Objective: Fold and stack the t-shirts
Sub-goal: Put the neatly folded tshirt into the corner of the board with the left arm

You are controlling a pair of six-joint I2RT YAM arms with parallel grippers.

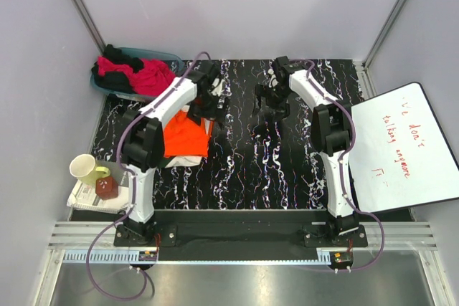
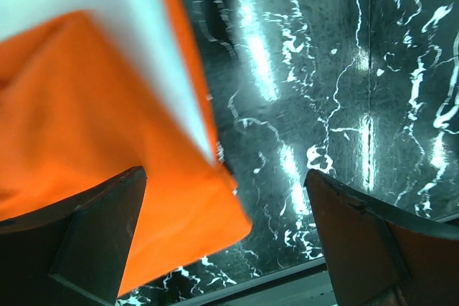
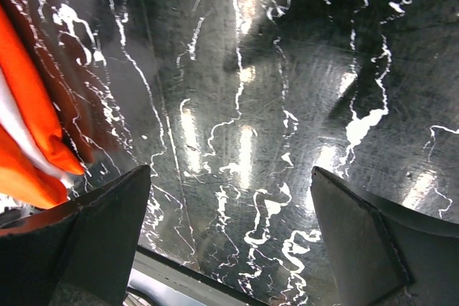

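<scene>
orange t-shirt [image 1: 185, 136] lies folded on the left part of the black marbled surface [image 1: 287, 170]. a white layer [image 1: 181, 162] shows at its near edge and along the fold; we cannot tell whether that is a second shirt under it. magenta and black t-shirts [image 1: 143, 75] sit heaped in the teal basket [image 1: 170, 55] at the far left corner. we judge the task well short of done: one shirt looks folded, and the heap is left to fold and stack.

our left hand [image 1: 213, 102] hovers over the orange shirt's far right corner, fingers apart and gripping nothing. our right hand [image 1: 273, 103] hangs over bare surface, fingers apart too, empty.

the middle and right of the surface give open room for spreading the next shirt. the basket rim, the whiteboard [image 1: 409, 148] past the right edge and the mug [image 1: 84, 168] at the near left are what we should steer clear of.
</scene>
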